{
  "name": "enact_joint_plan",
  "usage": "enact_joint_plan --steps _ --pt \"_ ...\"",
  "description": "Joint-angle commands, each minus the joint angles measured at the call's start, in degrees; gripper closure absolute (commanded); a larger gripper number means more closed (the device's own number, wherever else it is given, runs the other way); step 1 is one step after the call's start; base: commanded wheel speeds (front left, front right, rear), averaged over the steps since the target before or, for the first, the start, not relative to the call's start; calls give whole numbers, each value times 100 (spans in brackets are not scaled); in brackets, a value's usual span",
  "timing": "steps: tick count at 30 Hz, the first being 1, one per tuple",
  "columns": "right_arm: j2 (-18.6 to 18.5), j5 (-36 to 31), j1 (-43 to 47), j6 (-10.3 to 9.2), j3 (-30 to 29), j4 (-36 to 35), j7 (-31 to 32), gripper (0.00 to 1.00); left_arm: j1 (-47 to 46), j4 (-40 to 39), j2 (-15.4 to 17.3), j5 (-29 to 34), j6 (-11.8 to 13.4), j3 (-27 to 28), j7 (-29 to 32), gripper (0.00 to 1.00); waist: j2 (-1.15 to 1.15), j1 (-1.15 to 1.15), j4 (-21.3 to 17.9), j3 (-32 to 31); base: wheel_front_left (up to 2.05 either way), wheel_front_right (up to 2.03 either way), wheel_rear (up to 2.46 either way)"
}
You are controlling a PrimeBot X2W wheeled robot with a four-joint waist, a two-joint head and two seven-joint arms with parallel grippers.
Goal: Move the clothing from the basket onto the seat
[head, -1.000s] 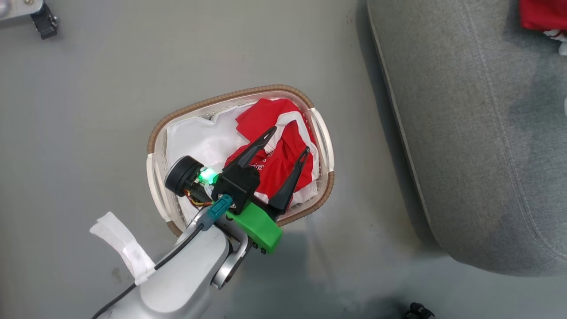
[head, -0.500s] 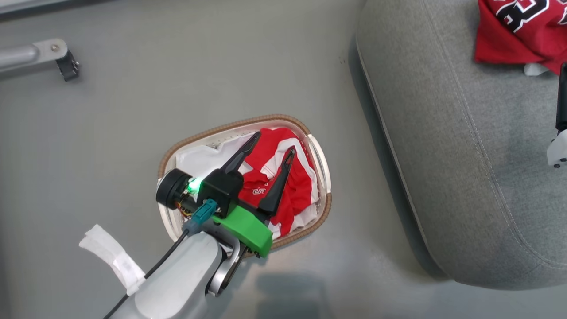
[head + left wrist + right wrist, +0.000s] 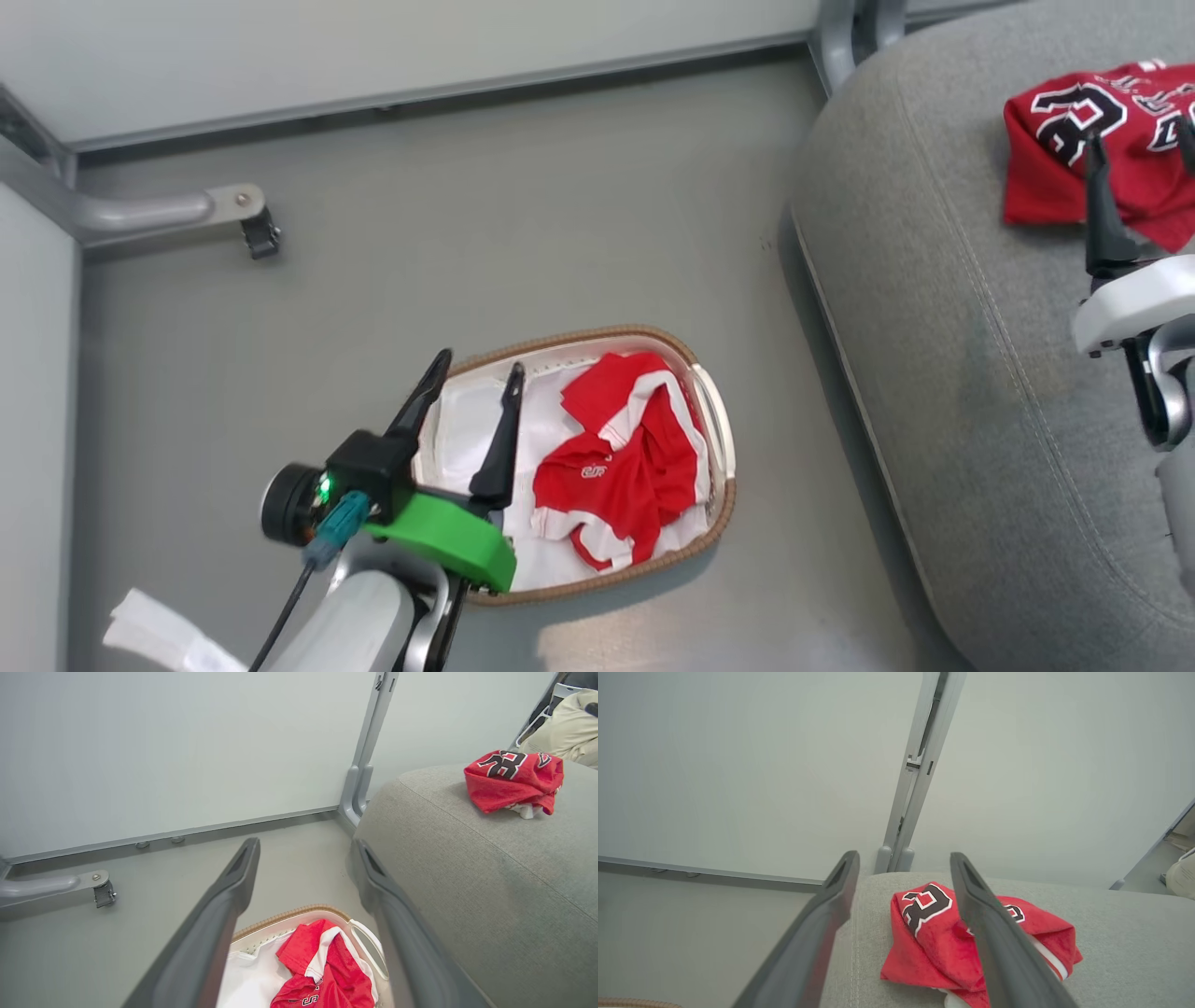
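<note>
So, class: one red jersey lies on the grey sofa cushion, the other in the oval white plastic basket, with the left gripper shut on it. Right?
Not quite. The head view shows the left gripper open, holding nothing; the white-trimmed red jersey lies free in the oval white plastic basket. The numbered red jersey does lie on the grey sofa cushion.

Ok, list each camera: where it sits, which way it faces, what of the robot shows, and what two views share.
Head view: on the head, looking down at floor, basket, seat; left jaws lower left, right jaws at right edge, both open.
Left wrist view: on the left wrist, facing across the basket toward the wall; own open jaws.
Right wrist view: on the right wrist, facing over the seat toward the wall; own open jaws.
Shared: both wrist views show the numbered jersey on the seat.
</note>
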Motion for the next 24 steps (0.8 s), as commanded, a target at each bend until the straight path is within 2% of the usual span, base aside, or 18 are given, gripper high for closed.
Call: enact_joint_plan --steps 1,9,16,24 --pt "73 38 160 -8 0 -66 -11 0 220 -32 -30 73 16 160 -17 0 0 0 295 -401 0 0 0" --pt "844 -80 1026 -8 7 -654 -11 0 993 -283 -209 457 42 1108 -11 0 0 0 510 -766 0 0 0" --pt "1490 -124 1864 -8 155 -996 -10 0 1610 -381 -429 702 -127 1794 -11 0 0 0 522 -973 0 0 0" --pt "1676 116 2449 -8 438 -985 -10 0 2123 -429 -657 950 -336 2266 -12 0 0 0 477 -1118 0 0 0"
